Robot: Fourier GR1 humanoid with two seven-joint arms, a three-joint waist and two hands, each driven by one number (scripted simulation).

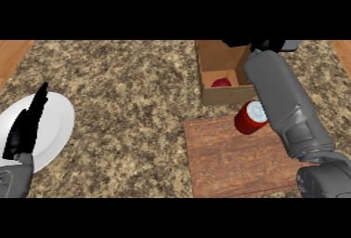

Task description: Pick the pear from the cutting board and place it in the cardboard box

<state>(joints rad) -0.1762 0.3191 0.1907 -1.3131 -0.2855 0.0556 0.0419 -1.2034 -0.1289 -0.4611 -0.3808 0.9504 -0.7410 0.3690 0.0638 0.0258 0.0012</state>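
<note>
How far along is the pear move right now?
Nearly done: a red fruit, apparently the pear, lies inside the cardboard box, and the cutting board holds only a red can. The right hand hangs over the box, fingers unclear. Left: withdrawing it.

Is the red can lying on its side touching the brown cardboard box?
Apart. In the head view a strip of speckled counter shows between the red can at the wooden cutting board's corner and the brown cardboard box.
</note>
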